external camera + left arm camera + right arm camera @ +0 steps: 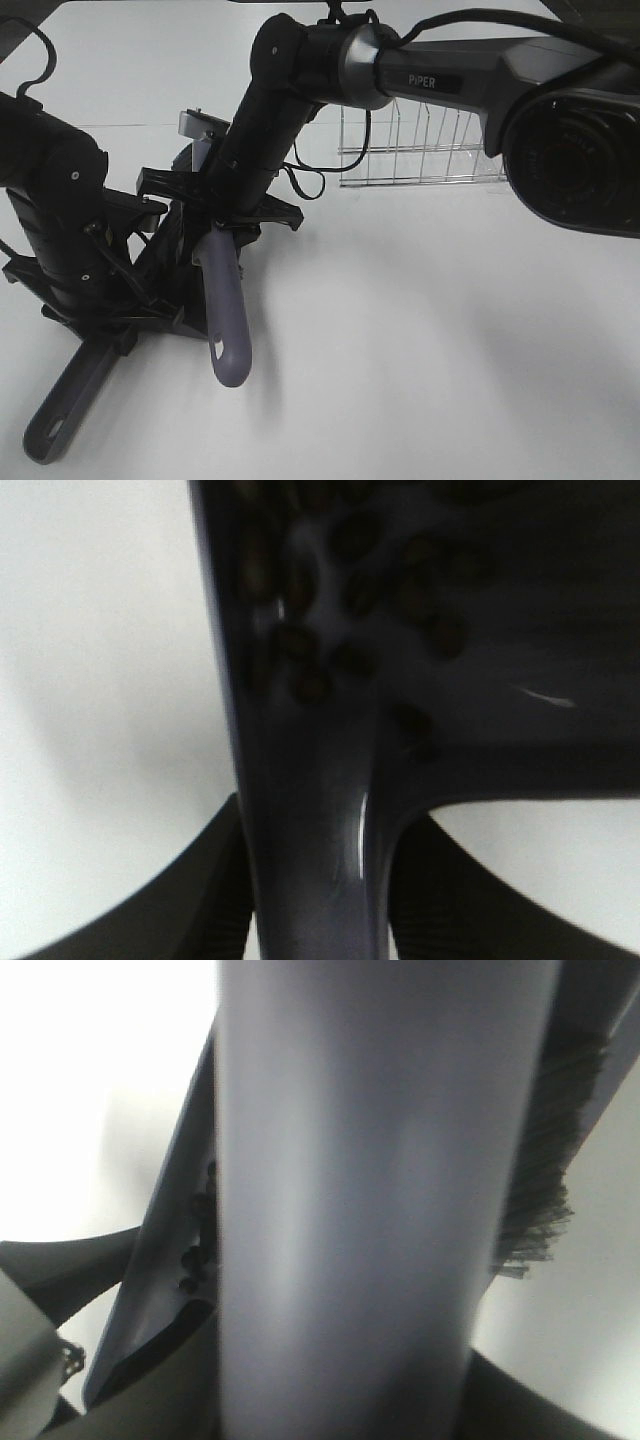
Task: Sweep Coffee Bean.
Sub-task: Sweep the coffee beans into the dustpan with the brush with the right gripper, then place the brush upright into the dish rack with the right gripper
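White desk under both arms. Left pincer clamped on dustpan handle, right pincer on brush handle. Dustpan holds the coffee bean lot, straight ahead of left pincer.

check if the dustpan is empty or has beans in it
Not empty: the left wrist view shows dark coffee beans lying in the purple dustpan.

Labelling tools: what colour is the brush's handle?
Greyish purple; the brush handle shows best in the exterior high view.
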Tool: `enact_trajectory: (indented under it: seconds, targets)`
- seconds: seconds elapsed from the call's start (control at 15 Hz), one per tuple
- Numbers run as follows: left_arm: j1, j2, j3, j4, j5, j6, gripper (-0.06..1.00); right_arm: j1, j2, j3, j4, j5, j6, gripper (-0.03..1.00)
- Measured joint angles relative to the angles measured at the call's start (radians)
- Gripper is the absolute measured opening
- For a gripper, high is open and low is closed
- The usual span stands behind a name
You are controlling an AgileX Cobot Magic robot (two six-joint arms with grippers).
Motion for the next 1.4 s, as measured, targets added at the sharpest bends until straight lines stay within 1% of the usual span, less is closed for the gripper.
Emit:
enact_trajectory:
  seconds: [0.33, 0.6, 0.67, 0.8, 0.93, 1.0, 1.27, 1.4]
  targets:
    - [0.0, 0.0, 0.0, -0.002, -0.001, 0.001, 0.35, -0.045, -0.037, 0.0, 0.015, 0.004, -0.019, 0.29]
    - [0.0, 0.0, 0.0, -0.003, -0.001, 0.002, 0.35, -0.072, -0.056, -0.001, -0.009, 0.08, -0.052, 0.29]
    - [0.0, 0.0, 0.0, -0.003, -0.001, 0.002, 0.35, -0.072, -0.066, -0.01, -0.05, 0.106, -0.054, 0.29]
    - [0.0, 0.0, 0.0, -0.005, -0.001, 0.003, 0.35, -0.072, -0.099, -0.02, -0.198, 0.136, -0.044, 0.29]
    - [0.0, 0.0, 0.0, -0.009, -0.001, 0.004, 0.35, -0.074, -0.119, -0.023, -0.333, 0.139, -0.039, 0.29]
    - [0.0, 0.0, 0.0, -0.011, -0.001, 0.006, 0.35, -0.073, -0.134, -0.023, -0.421, 0.14, -0.035, 0.29]
    - [0.0, 0.0, 0.0, -0.017, -0.002, 0.007, 0.35, -0.073, -0.192, -0.023, -0.551, 0.142, -0.027, 0.29]
    - [0.0, 0.0, 0.0, -0.02, -0.002, 0.007, 0.35, -0.073, -0.217, -0.023, -0.577, 0.142, -0.016, 0.29]
